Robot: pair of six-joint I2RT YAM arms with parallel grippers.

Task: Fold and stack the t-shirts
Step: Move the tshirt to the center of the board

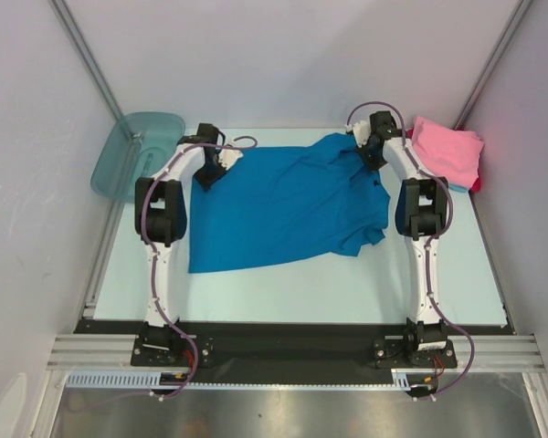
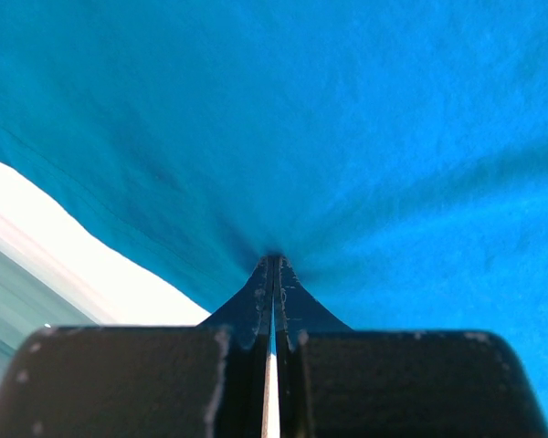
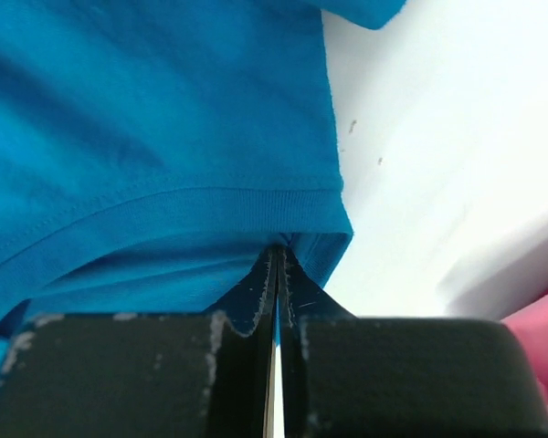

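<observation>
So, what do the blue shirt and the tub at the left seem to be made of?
The blue t-shirt: soft matte knit cloth, perhaps cotton; it wrinkles, and the right wrist view shows a stitched hem. The tub: translucent teal, probably plastic, smooth and glossy; the surface beneath shows through.

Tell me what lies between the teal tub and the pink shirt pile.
The bright blue t-shirt, pinched by the left gripper and right gripper; the top view shows it.
</observation>
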